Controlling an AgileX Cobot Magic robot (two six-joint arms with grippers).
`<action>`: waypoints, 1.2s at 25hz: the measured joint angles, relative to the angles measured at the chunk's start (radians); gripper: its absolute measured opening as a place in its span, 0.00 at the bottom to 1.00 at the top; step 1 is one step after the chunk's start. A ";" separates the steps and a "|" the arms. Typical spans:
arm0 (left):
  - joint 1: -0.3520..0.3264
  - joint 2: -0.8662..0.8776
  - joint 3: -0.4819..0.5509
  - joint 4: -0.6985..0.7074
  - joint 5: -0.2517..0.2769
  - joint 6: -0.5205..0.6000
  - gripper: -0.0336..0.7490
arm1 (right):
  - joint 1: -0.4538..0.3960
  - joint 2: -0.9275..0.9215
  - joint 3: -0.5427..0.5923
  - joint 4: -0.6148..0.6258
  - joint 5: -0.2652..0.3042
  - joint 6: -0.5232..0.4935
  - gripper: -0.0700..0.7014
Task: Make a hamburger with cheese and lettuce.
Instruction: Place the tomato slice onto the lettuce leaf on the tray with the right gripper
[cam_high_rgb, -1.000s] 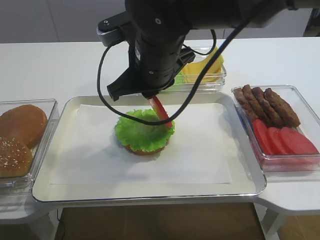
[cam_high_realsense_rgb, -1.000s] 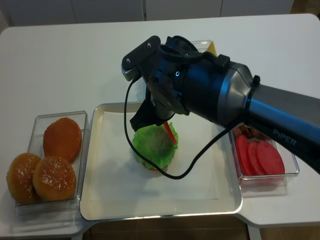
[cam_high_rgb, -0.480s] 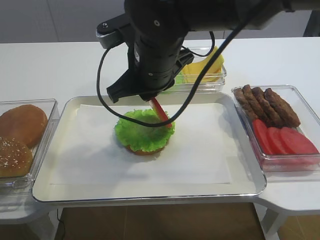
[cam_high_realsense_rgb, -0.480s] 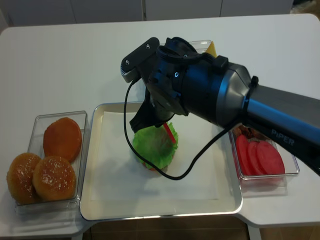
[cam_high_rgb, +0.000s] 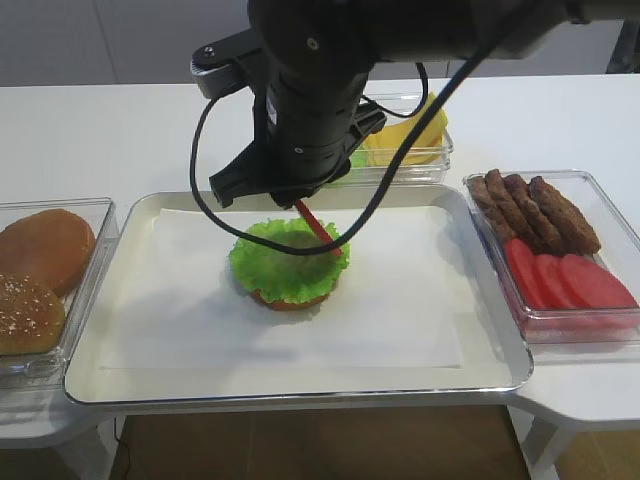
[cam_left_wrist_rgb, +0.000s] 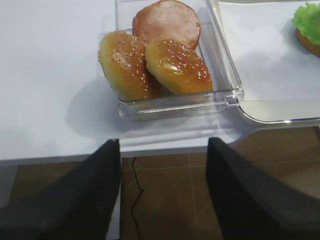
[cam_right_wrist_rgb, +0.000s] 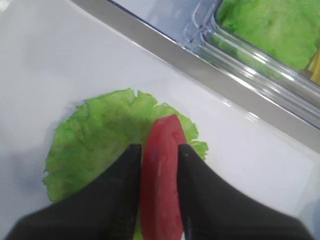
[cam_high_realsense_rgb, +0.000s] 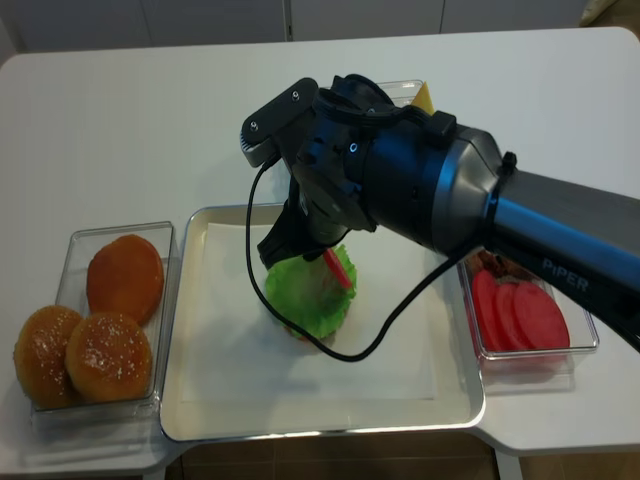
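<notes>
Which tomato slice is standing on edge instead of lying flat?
The tomato slice between the right hand's fingers, upright over the lettuce; the others lie flat in the right-side box.

The right arm (cam_high_realsense_rgb: 420, 195) is a bulky, glossy black housing lettered "PIPER" in white, with a small blue light, silver screws and a looping black cable (cam_high_realsense_rgb: 262, 290).

Frilly green lettuce (cam_high_rgb: 288, 262) atop bun base

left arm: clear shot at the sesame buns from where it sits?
Probably yes. The left gripper hangs open just in front of the bun box, whose top is open, with the sesame buns exposed and nothing between.
</notes>
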 joint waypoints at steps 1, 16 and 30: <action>0.000 0.000 0.000 0.000 0.000 0.000 0.56 | 0.000 0.000 0.000 0.002 0.000 0.000 0.36; 0.000 0.000 0.000 0.000 0.000 0.000 0.56 | 0.000 0.000 0.000 0.042 0.000 0.000 0.41; 0.000 0.000 0.000 0.000 0.000 0.000 0.56 | 0.000 0.011 0.000 0.092 0.000 -0.012 0.44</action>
